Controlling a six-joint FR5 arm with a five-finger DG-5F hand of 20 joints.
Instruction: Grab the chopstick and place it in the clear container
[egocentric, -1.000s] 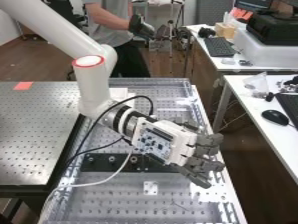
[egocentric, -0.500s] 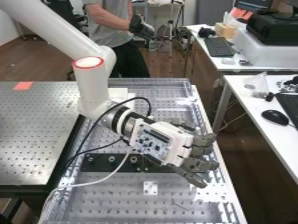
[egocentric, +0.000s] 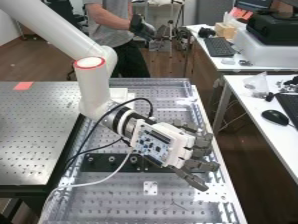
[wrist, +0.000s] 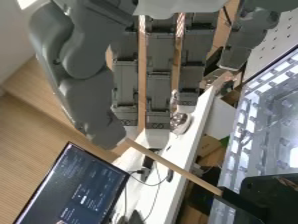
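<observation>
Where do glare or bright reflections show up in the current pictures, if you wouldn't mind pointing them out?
High view: white glare patches on the clear perforated platform, including one just beyond the fingertips of the hand. Wrist view: bright highlights along the platform's edge, a strong bright spot farther in, and small glints on the shiny round object beyond the fingers.

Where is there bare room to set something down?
The perforated table at the high view's left is bare between its orange patch and near edge. The bench's middle is crowded by the black bar, cables and hand.
</observation>
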